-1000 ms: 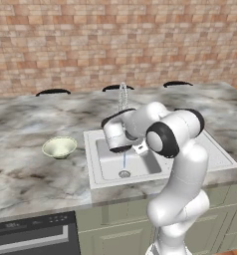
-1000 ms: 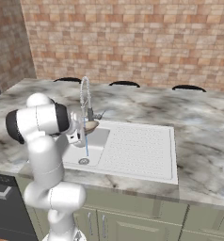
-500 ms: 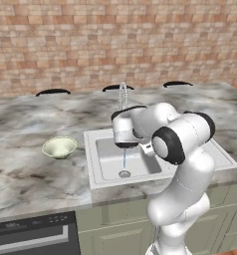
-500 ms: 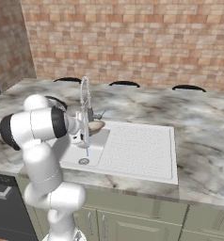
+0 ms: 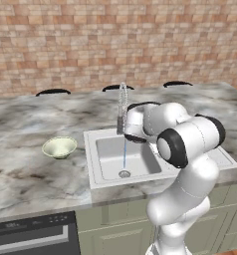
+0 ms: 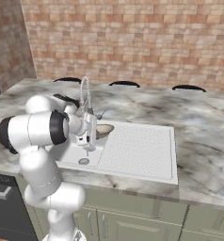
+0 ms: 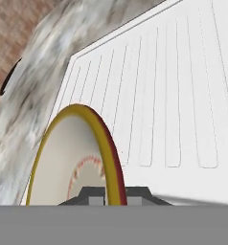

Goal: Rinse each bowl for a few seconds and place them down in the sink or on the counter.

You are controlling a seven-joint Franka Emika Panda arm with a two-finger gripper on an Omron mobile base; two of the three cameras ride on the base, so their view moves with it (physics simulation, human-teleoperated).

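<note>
Tan-rimmed, the shallow bowl (image 7: 75, 158) is clamped by its edge in the claw (image 7: 113, 195), held on edge above the ribbed draining board (image 7: 173, 95) of the sink (image 5: 140, 172). Water (image 5: 124, 154) is seen running from the faucet (image 5: 122, 107) beside the claw, but the bowl is out of the stream, so its rinsing is judged over. The green bowl (image 5: 59, 147), well off on the surface (image 5: 21, 169), is judged left to rinse. The fingertips are largely cut off.
</note>
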